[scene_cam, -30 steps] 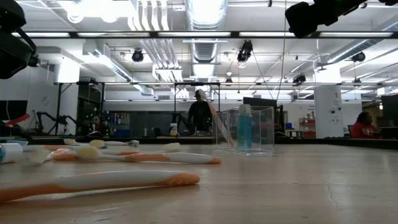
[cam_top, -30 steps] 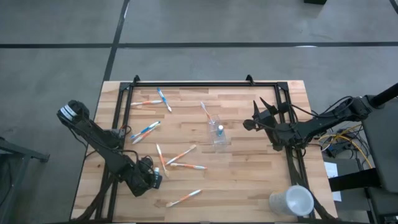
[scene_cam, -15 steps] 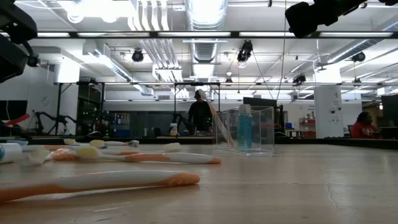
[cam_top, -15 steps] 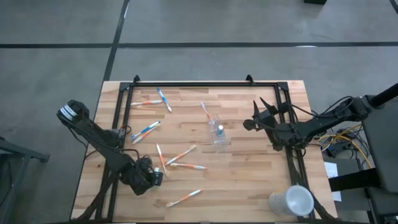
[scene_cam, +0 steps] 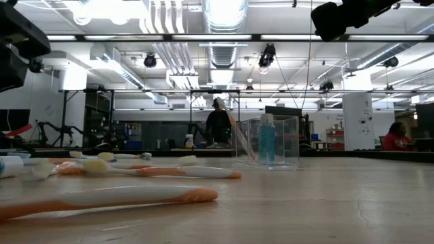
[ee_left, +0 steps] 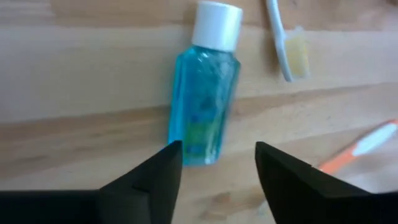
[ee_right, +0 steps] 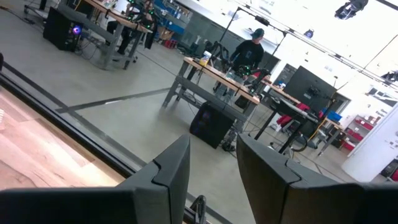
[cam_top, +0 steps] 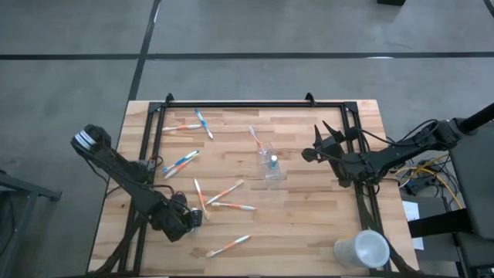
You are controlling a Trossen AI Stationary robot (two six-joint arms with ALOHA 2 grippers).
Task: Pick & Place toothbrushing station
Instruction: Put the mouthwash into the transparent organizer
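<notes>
A small blue tube (ee_left: 204, 99) with a white cap lies flat on the wood, and my left gripper (ee_left: 217, 149) hovers open over its bottom end, near the table's front left (cam_top: 190, 218). The clear cup (cam_top: 270, 164) stands mid-table, holding a second blue tube (scene_cam: 266, 141) and a leaning toothbrush (scene_cam: 236, 135). Several toothbrushes (cam_top: 224, 193) lie scattered on the table; a white brush head (ee_left: 291, 53) and an orange handle (ee_left: 364, 146) lie beside the near tube. My right gripper (cam_top: 307, 153) waits level to the right of the cup, open and holding nothing (ee_right: 212, 149). My left gripper comes at the tube slanting down from above, its fingers astride the tube's bottom end (ee_left: 194, 155). One finger (ee_left: 166, 165) stands in front of that end's corner. I cannot tell whether it touches the tube, which lies flat on the table.
A larger opaque white cup (cam_top: 363, 249) lies at the front right corner. A black frame (cam_top: 231, 104) runs round the table's edge. Bare wood lies between the clear cup and the front edge. People and benches show in the room beyond.
My left gripper has rolled about its own axis while staying in place over the front left of the table. The tube, the toothbrushes and the cup have kept still.
</notes>
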